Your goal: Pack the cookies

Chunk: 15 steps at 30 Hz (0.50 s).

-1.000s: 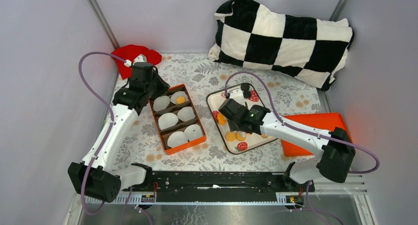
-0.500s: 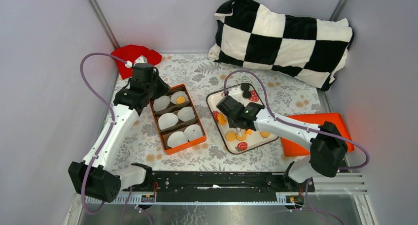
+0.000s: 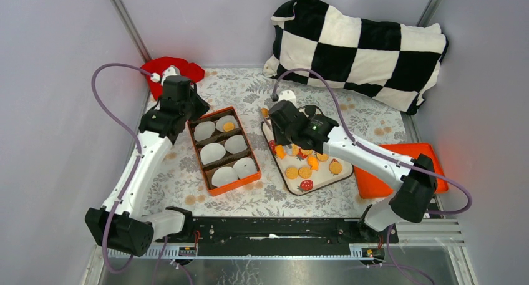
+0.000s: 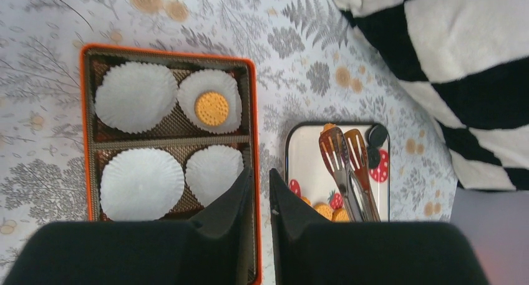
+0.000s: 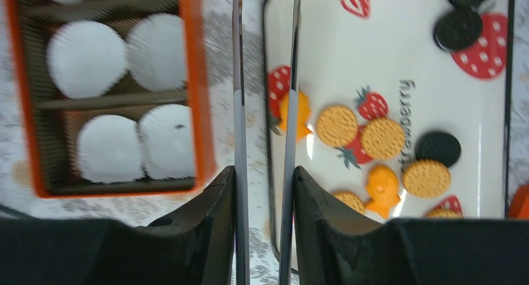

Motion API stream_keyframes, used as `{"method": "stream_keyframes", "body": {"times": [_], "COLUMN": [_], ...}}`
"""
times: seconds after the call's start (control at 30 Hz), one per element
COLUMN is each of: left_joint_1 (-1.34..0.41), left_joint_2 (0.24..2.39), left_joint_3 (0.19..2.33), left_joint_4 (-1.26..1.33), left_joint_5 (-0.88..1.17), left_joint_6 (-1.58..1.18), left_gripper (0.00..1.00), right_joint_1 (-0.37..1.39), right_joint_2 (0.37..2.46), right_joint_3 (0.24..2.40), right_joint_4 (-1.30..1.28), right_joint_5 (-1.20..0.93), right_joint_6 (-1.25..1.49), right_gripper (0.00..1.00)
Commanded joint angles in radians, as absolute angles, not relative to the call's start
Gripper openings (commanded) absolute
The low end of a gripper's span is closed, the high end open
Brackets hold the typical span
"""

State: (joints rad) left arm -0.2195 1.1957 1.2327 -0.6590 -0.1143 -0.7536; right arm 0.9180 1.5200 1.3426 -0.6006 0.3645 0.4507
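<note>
The cookies (image 5: 382,138) lie on the white strawberry tray (image 3: 324,180): several round golden discs, orange shaped pieces (image 5: 382,182) and black rounds (image 5: 458,29). One golden cookie (image 4: 211,108) sits in a paper cup in the orange box (image 3: 240,184); the other cups are empty. My right gripper (image 3: 285,131) is shut on metal tongs (image 4: 342,154), whose arms (image 5: 237,79) reach over the gap between box and tray. My left gripper (image 4: 261,169) is shut and empty, high above the box's back edge.
A black-and-white checkered pillow (image 3: 359,45) lies at the back right. A red cloth (image 3: 169,70) sits at the back left. A flat orange lid (image 3: 399,166) lies right of the tray. The table has a floral cover.
My right arm has swung the tongs from the tray's near part to its far left edge, uncovering the cookies. My left arm has shifted slightly back and left.
</note>
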Motion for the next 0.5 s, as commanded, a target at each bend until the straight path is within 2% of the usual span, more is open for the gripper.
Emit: {"method": "stream_keyframes", "body": {"times": [0.0, 0.2, 0.47], "left_joint_1": [-0.179, -0.106, -0.040], "left_joint_2": [1.193, 1.206, 1.168], "left_joint_3": [1.303, 1.374, 1.451], "left_joint_4": [-0.702, -0.747, -0.808], "left_joint_5": [-0.193, -0.200, -0.274], "left_joint_6": [-0.756, -0.768, -0.738], "left_gripper": [0.20, 0.20, 0.21], "right_joint_1": [0.949, 0.987, 1.029], "right_joint_2": [1.575, 1.775, 2.016], "right_joint_3": [1.485, 1.692, 1.943], "right_joint_4": [-0.574, -0.592, -0.608], "right_joint_5": [0.308, 0.181, 0.110], "right_joint_6": [0.397, 0.349, 0.313], "right_gripper": [0.10, 0.11, 0.11]}}
